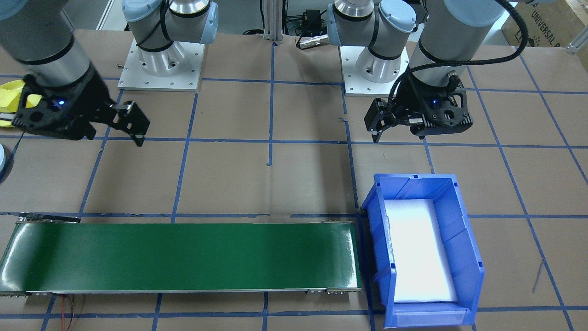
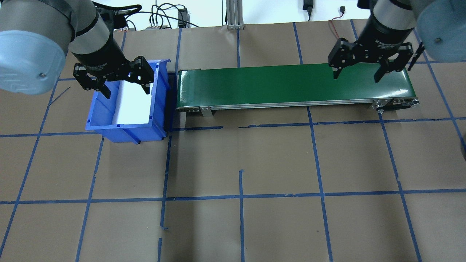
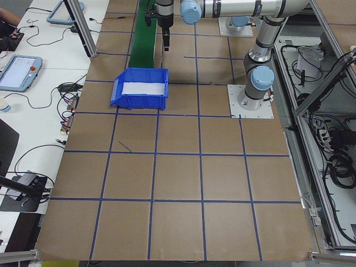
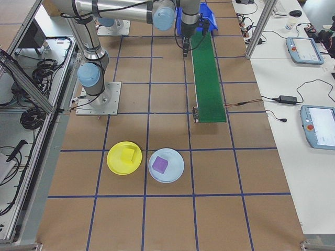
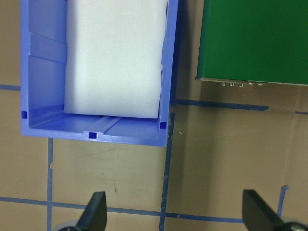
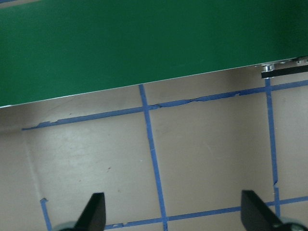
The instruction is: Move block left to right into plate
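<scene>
While both arms hang above the desk, the scene reads as follows.

Left end effector (image 2: 113, 82): fingers spread wide, nothing between them; it hovers over the near side of the blue bin. Its wrist view shows both fingertips (image 5: 94, 211) apart over bare paper just short of the bin wall.

Right end effector (image 2: 358, 71): fingers spread wide, nothing held; it hovers beside the near edge of the conveyor belt toward its right end. Its wrist view shows paper and blue tape lines below it, with the belt edge across the top.

Yellow plate (image 4: 116, 163): rests on the desk well past the conveyor's right end, fully visible only in the exterior right view; it touches or nearly touches the pale blue plate beside it.

Yellow block (image 4: 128, 155): lies inside the yellow plate, near its centre.

Pale blue plate (image 4: 175, 172): sits just beside the yellow plate, on the operators' side.

Purple block (image 4: 160, 164): lies at the centre of the pale blue plate.

Blue bin (image 1: 464, 230): stands at the left end of the conveyor, just beside it; a white foam pad (image 1: 418, 248) covers its floor.

Conveyor belt (image 1: 183, 257): green, long, nothing on its surface.

Desk (image 2: 240, 225): covered in brown paper, marked into squares with blue tape.
</scene>
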